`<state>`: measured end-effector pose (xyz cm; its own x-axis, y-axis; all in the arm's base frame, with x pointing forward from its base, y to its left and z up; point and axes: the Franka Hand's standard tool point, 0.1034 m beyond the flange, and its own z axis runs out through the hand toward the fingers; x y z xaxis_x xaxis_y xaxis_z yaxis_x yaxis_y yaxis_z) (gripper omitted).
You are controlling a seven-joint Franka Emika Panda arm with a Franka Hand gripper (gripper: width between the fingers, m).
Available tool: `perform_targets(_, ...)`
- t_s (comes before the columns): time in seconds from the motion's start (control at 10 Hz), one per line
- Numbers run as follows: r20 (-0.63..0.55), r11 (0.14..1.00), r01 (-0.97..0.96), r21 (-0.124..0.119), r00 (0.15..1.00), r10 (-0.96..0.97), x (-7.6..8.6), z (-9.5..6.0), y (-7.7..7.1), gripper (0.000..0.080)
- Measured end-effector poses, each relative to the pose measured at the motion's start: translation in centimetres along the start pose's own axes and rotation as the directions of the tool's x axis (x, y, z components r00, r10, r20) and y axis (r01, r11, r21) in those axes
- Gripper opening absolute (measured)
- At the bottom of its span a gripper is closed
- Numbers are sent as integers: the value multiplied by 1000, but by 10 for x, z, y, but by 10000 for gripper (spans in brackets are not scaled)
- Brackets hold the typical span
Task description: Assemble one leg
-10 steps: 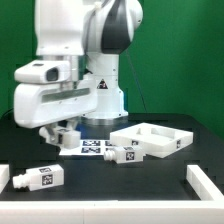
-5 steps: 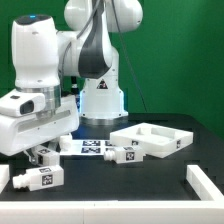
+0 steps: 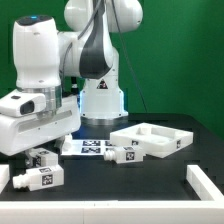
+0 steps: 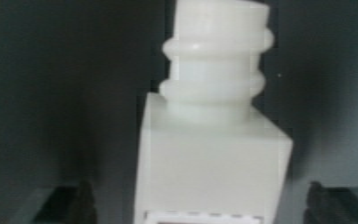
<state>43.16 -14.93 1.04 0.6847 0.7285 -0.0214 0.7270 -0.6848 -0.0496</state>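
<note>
A leg (image 3: 38, 178), a small white block with black-and-white tags, lies on the black table at the exterior view's lower left. My gripper (image 3: 40, 158) hangs just above another leg behind it. In the wrist view the leg (image 4: 211, 130) fills the picture, its narrower ringed stub end pointing away. My gripper (image 4: 202, 212) is open. Its dark fingers (image 4: 60, 205) stand on either side of the block with a gap on each side. A third leg (image 3: 125, 153) lies near the middle of the table.
The white rimmed tray-like panel (image 3: 150, 138) sits at the exterior view's right. The marker board (image 3: 90, 148) lies behind the gripper. White corner pieces lie at the front right (image 3: 205, 183) and front left (image 3: 4, 178). The arm's base (image 3: 100, 100) stands behind.
The arm swung to the exterior view's left and set the leg it held down behind the front-left leg. In the last half second it has moved a little.
</note>
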Motion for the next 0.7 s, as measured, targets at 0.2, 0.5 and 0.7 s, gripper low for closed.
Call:
perform_targets(0.2, -11, 999, -23, -23, 1000, 22, 14, -44, -17, 647)
perform_targets(0.5, -31, 999, 10, -47, 999, -12, 47, -68, -71, 649)
perform_targets(0.7, -27, 999, 10, -42, 1000, -11, 42, -66, -66, 649)
